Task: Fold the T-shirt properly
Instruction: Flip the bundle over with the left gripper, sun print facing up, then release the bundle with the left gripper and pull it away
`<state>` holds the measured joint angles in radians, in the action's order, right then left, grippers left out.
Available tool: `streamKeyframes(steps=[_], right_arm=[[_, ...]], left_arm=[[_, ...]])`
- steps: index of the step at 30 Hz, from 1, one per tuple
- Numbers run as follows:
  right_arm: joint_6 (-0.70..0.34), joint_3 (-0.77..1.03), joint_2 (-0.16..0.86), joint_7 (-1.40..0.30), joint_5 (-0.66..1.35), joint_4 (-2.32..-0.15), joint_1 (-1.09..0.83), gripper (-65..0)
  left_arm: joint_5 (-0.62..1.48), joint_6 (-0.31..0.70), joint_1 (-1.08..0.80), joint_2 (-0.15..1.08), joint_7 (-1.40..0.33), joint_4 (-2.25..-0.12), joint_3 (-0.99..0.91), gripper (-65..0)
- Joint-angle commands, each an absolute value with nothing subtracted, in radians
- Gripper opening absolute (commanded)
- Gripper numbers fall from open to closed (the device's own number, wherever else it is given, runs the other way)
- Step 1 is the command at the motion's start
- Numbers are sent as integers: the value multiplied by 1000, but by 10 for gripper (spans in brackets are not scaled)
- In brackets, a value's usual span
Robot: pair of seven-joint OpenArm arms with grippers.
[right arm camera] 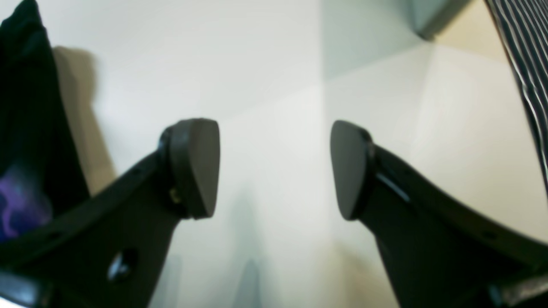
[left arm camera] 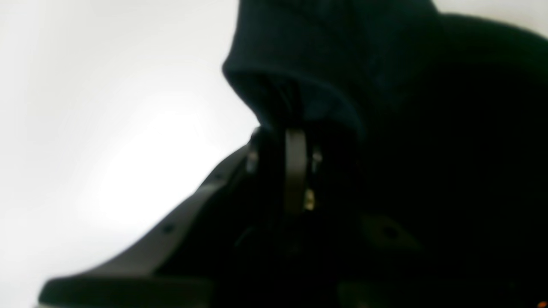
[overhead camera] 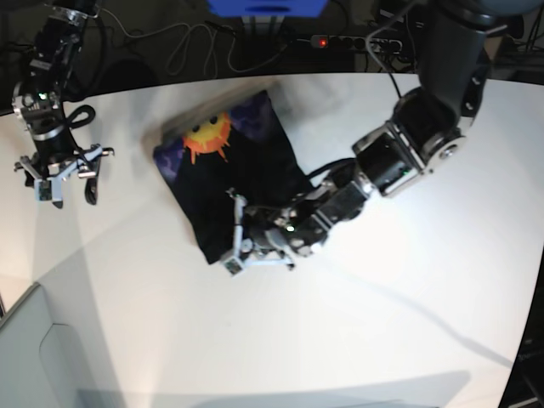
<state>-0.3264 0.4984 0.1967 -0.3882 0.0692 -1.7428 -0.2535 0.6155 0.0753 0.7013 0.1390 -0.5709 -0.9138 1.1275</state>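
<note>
Looking down from the base view, you have the T-shirt [overhead camera: 225,174] lying folded into a compact dark slab near the middle of the white worktop [overhead camera: 408,289], a little toward 11 o'clock from centre. Its long axis runs on a diagonal, from about 11 o'clock down to 5 o'clock, and the orange-yellow sun-face print on purple faces up at the 11 o'clock end, while the plain black part stretches toward the lower end. Your left hand [overhead camera: 240,242] reaches in from the 3 o'clock side, its arm stretched low across the worktop, and sits at the shirt's lower edge around 6 o'clock of the cloth. In the left wrist view the fingers [left arm camera: 295,171] are drawn nearly together with a rounded fold of black fabric [left arm camera: 299,64] bunched right at their tips, so that hand is pinching the T-shirt's edge. Your right hand [overhead camera: 61,174] hangs well apart from the shirt, out at 9 o'clock over bare worktop, pointing downward. The right wrist view shows its two pads [right arm camera: 197,167] spread wide with nothing between them, and only a strip of the black shirt with a purple patch at the far 9 o'clock side.
</note>
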Motion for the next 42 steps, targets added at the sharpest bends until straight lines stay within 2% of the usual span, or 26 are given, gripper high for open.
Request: streamKeyframes(steps=[1,8,10,14,16,30,38,42], right_arm=[[-325,515,199,-361,81,-1761,-254,-259],[-328,553,171,-361,81,-1761,-277,-259],[-328,553,170,-361,81,-1762,-289,-259],[-328,553,162,-361,81,-1781,-297,-259],[-328,553,157,-361,81,-1781,-298,-259],[-329,545,119,-361,81,-1776,-338,-265],[-331,489,107,-361,79,-1774,-326,-265],[-331,458,108,-361,77,-1739,-288,-269]], left_arm=[[602,87,711,113,-622,-901,1139,-650],[377,87,713,-24,-633,-895,1141,-650],[338,87,711,-35,-665,-894,1141,-582],[311,84,716,-42,-691,-905,1135,-374],[311,84,722,-42,-691,-911,1129,-330],[318,85,670,54,-704,-1178,650,-328],[318,82,595,114,-725,-1262,552,-327],[318,84,516,165,-797,-1386,338,-327]])
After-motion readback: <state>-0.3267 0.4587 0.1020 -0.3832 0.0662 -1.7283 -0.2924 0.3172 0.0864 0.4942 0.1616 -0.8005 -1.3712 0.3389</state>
